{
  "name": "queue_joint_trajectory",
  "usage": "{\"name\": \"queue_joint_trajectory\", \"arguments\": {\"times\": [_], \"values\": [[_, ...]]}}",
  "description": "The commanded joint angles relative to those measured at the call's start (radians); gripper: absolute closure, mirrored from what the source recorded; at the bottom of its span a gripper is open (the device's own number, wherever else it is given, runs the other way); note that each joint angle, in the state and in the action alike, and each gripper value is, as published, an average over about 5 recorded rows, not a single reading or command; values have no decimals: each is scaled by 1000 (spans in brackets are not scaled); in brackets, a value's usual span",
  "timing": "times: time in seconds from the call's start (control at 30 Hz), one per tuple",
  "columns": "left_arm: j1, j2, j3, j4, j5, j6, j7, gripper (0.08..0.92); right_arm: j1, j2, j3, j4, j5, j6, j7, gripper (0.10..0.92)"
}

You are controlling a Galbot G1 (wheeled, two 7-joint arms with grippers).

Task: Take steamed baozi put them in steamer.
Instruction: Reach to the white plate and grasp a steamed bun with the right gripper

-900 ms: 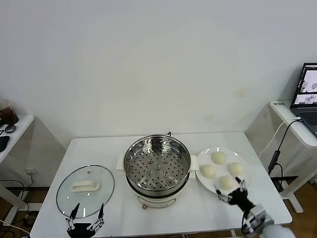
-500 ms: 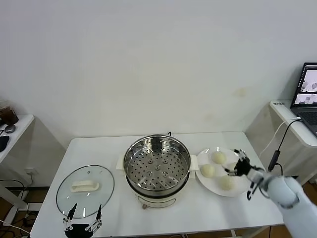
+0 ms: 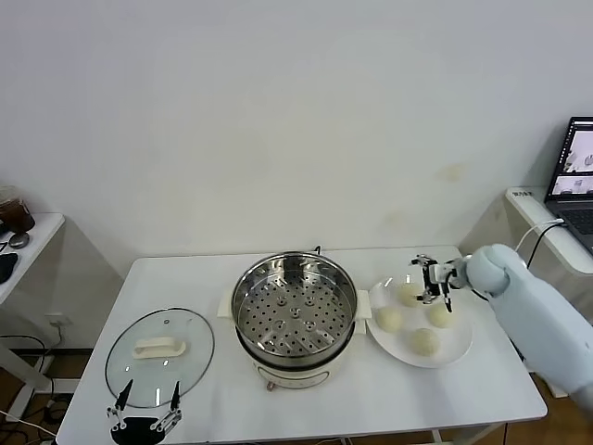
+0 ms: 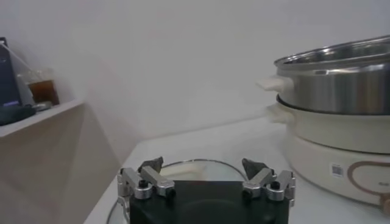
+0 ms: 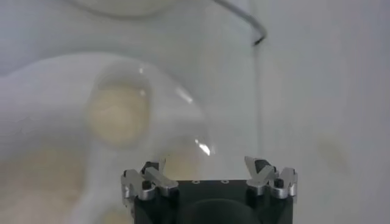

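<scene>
The steel steamer, with its perforated tray, stands empty at the table's middle. Four cream-white baozi lie on the white plate to its right: a far one, a left one, a right one and a near one. My right gripper is open and empty, hovering over the plate's far part, between the far and right baozi. The right wrist view shows its spread fingers above the plate, with one baozi ahead. My left gripper is open and empty at the front left.
The glass lid with a white handle lies flat, left of the steamer; the left wrist view shows it just ahead of the left gripper, with the steamer beyond. A laptop sits on a side table, far right.
My right arm has swung from the table's front right corner up over the plate to its far side. My left gripper has moved slightly to the left.
</scene>
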Motion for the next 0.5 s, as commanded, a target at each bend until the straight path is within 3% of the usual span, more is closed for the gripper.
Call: {"name": "queue_joint_trajectory", "arguments": {"times": [0.03,0.5], "values": [[0,-1,-8,0,11,0,0,177,192,33,-187,-178,-17,10,-136,203],[-3,0,-35,-1,11,-1,0,177,164,150,-185,-285,-33,30,-43,203]]}}
